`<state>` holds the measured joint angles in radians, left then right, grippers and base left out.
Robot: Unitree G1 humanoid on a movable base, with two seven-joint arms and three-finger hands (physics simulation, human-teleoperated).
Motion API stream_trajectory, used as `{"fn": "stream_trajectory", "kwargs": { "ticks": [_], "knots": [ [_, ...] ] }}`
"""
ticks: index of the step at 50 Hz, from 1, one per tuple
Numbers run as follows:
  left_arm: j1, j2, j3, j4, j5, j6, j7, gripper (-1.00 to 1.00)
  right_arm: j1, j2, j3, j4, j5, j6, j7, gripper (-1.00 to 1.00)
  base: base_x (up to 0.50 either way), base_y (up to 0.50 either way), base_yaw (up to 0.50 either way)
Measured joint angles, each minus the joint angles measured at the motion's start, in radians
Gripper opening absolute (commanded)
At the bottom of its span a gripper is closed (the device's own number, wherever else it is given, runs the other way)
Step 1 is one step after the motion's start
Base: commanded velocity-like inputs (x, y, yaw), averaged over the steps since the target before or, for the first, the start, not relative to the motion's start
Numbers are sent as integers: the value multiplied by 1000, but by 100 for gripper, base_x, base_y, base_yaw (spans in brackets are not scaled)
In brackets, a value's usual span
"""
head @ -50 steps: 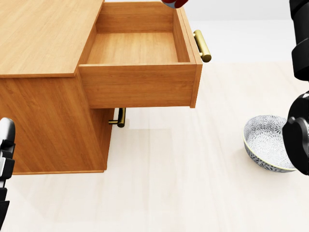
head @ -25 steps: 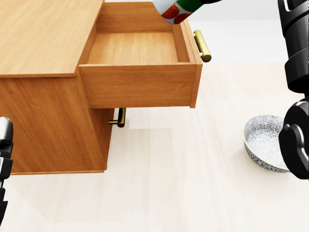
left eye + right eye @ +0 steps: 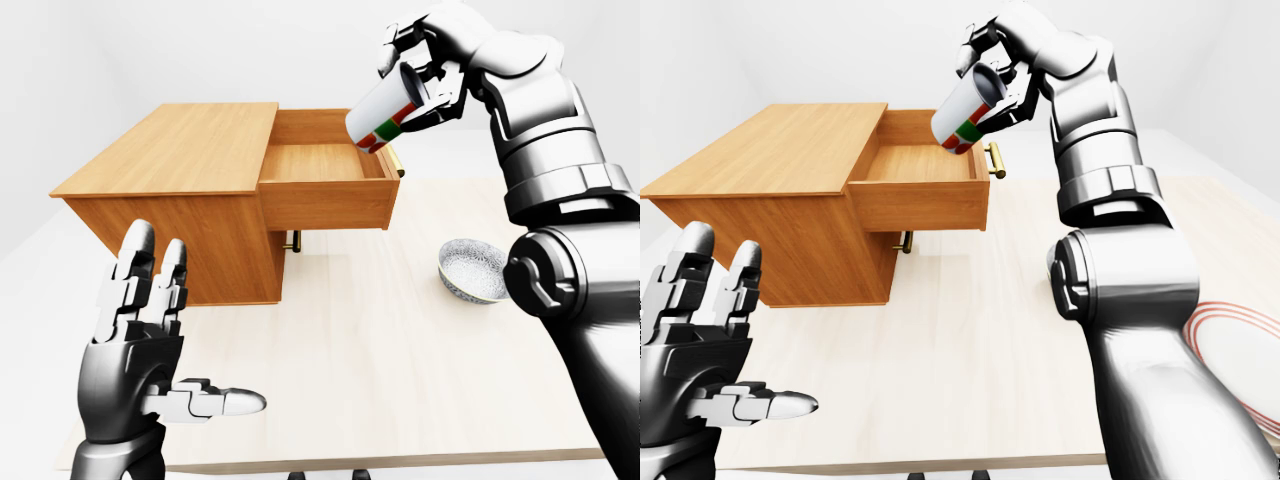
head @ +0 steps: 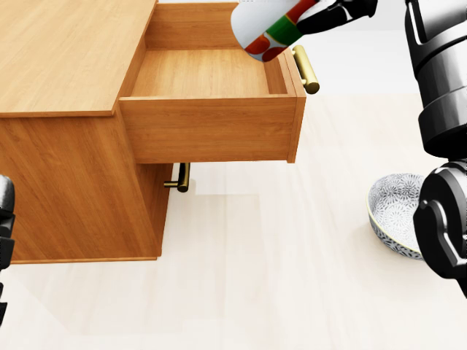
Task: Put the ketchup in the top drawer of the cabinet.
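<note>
Ketchup held tilted over the open top drawer.

The right hand grips the ketchup, its lower end just above the top drawer of the cabinet. The left hand hangs open, well apart; a bowl sits below the right forearm.

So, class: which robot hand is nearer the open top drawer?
Right. The right robot hand holds the ketchup just above the top drawer; the left robot hand hangs open, well below it.

White, red, green ketchup
</note>
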<state>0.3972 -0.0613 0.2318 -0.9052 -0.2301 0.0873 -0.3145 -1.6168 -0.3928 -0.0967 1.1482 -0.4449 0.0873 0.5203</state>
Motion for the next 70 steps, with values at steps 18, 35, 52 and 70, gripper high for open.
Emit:
{"fn": "stream_trajectory", "kwargs": {
  "ticks": [18, 35, 52, 70],
  "knots": [
    [4, -1, -7, 3, 6, 0, -1, 100, 25, 8, -5, 7, 13, 0, -40, -100, 0, 0, 0],
    [15, -2, -17, -2, 10, 0, -5, 100, 38, 44, -1, 13, -4, 0, -137, -100, 0, 0, 0],
    [17, 1, -31, 7, 17, 0, -2, 100, 94, 86, -7, 26, 10, 0, -205, -100, 0, 0, 0],
    [17, 2, -29, 9, 13, 0, -3, 100, 113, 98, -3, 31, 1, 0, -233, -100, 0, 0, 0]
  ]
}}
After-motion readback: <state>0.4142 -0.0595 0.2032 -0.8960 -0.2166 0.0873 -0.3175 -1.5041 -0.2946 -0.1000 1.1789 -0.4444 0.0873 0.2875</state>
